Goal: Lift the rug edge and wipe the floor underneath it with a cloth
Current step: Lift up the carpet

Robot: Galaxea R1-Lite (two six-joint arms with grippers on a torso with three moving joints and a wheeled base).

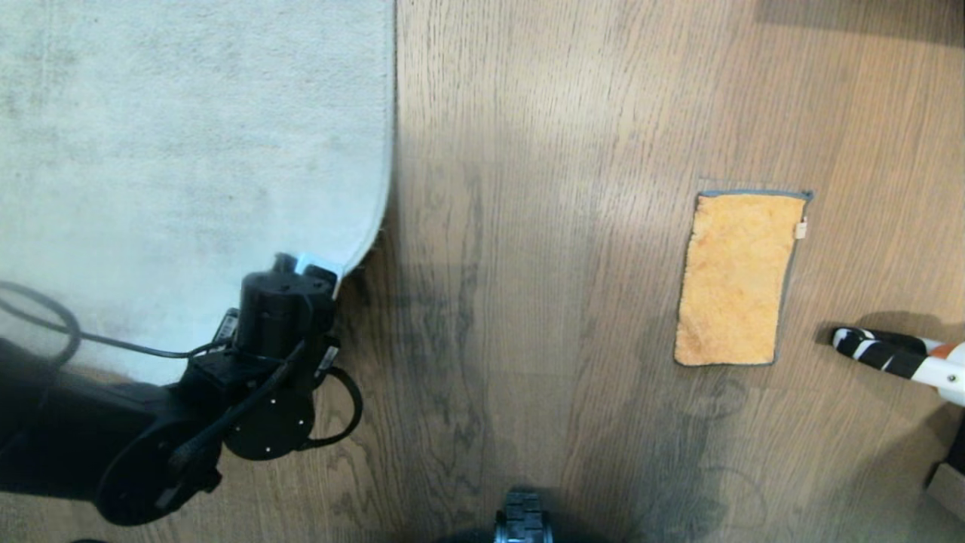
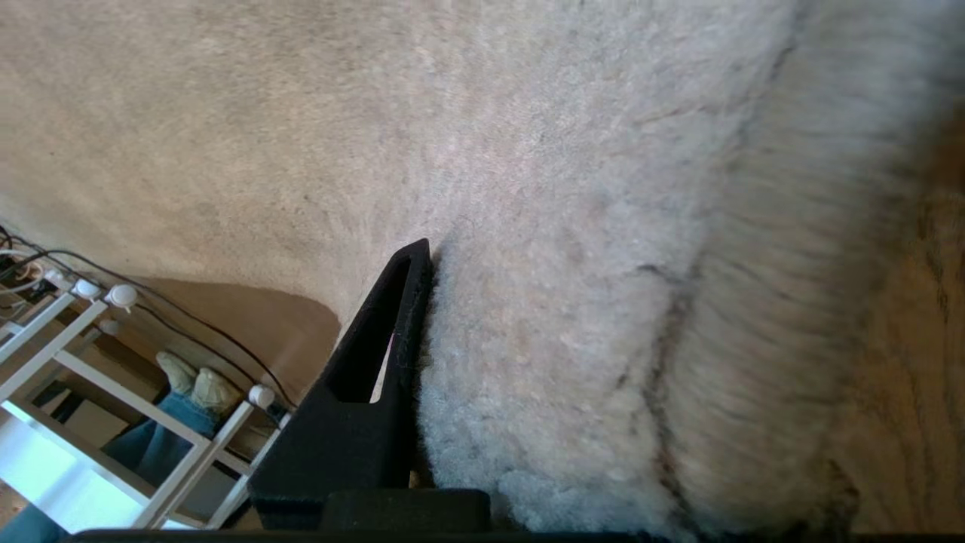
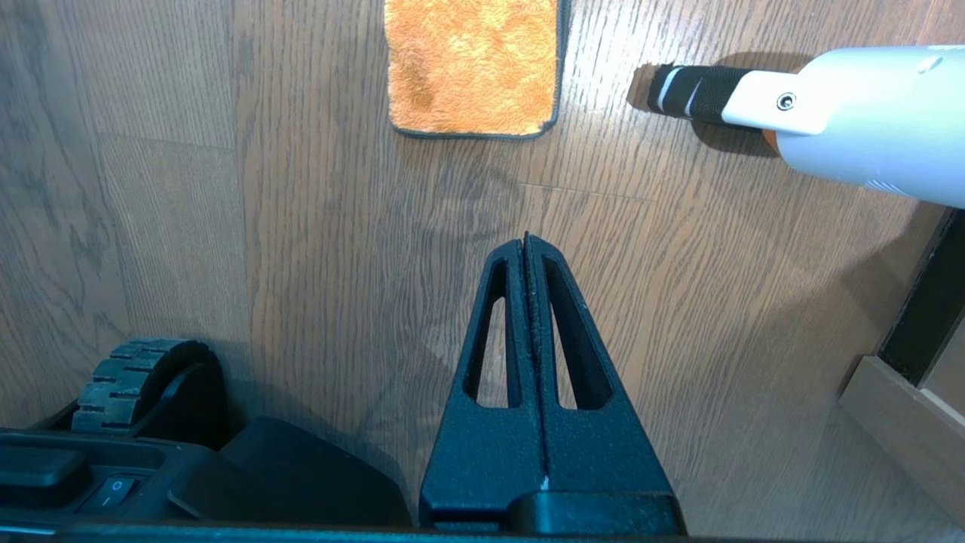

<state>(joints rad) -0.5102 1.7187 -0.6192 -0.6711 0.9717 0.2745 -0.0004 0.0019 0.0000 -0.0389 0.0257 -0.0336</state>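
At the rug edge [image 1: 381, 226], left gripper [image 1: 317, 270] fingers pinch the corner, barely lifted. Right gripper [image 3: 526, 249] fingers closed, empty. Cloth [image 1: 735, 279] untouched beside the rug; wiping remains.

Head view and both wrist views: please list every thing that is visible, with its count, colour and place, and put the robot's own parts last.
rug: one, pale grey-beige, on the robot's left.
floor: one, grey-brown wood planks, under everything.
cloth: one, orange with grey edging, flat on the floor at the right, touched by nothing.
handheld device: one, white with a black striped tip, right of the cloth.
rack: one, white, beyond the rug.
person's legs: blue trousers, pale socks, behind the rack.
base wheel: one, black, near the robot.
left end effector: black, closed on the rug edge at its rounded corner.
right end effector: black, shut, empty, above bare floor.
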